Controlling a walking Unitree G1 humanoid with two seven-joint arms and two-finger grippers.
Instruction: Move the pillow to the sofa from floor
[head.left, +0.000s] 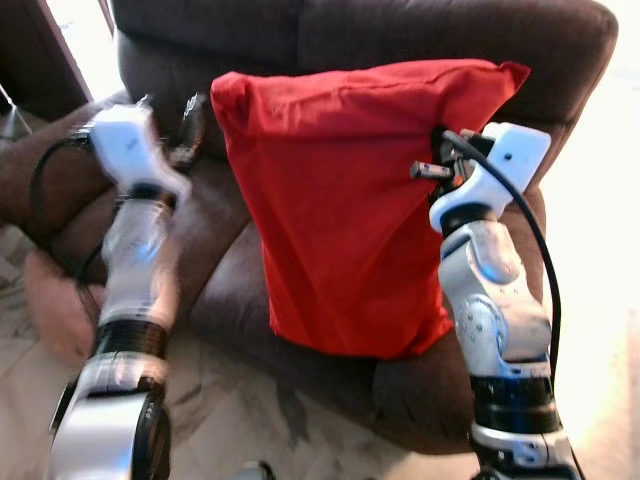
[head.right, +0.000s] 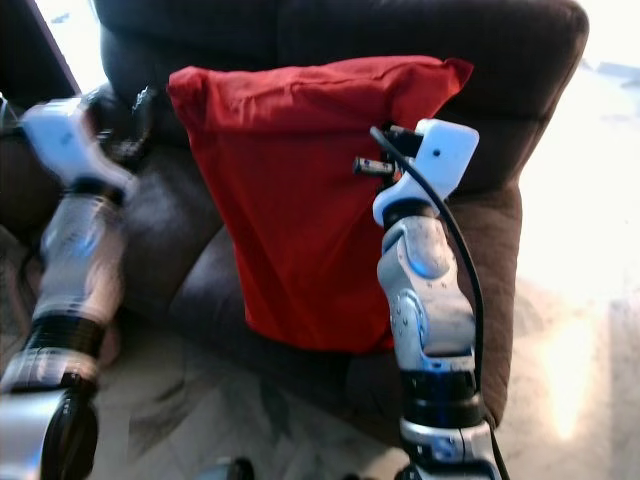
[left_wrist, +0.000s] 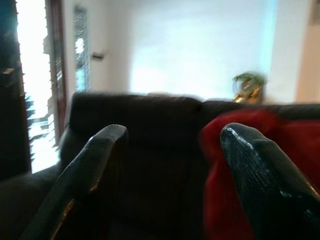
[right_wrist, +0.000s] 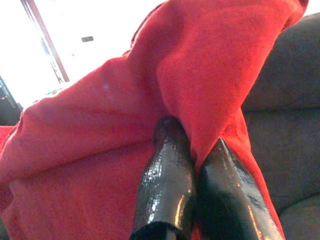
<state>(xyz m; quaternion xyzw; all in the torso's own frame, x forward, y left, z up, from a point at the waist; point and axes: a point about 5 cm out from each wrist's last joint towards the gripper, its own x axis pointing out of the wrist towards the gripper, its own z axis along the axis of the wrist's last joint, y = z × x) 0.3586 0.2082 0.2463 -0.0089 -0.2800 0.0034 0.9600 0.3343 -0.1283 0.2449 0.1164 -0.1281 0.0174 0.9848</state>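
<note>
One red fabric pillow (head.left: 345, 200) standing upright on brown suede sofa (head.left: 560, 60), long axis vertical, wrinkled | right gripper (right_wrist: 192, 165) pinching its side edge, fingers closed | left gripper (left_wrist: 175, 165) spreading wide, holding nothing, beside pillow.

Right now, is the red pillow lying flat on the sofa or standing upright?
Upright. The red pillow stands on the sofa seat in front of the backrest, with the right gripper shut on a fold of its cover.

Camera setup: head stereo pair plus two wrist cameras.
Both eyes are looking down at the red pillow (head.left: 350, 210) on the sofa (head.left: 560, 50); right wrist camera is viewing it close, along its fingers (right_wrist: 167, 190), left one only at the right side of its view.
</note>
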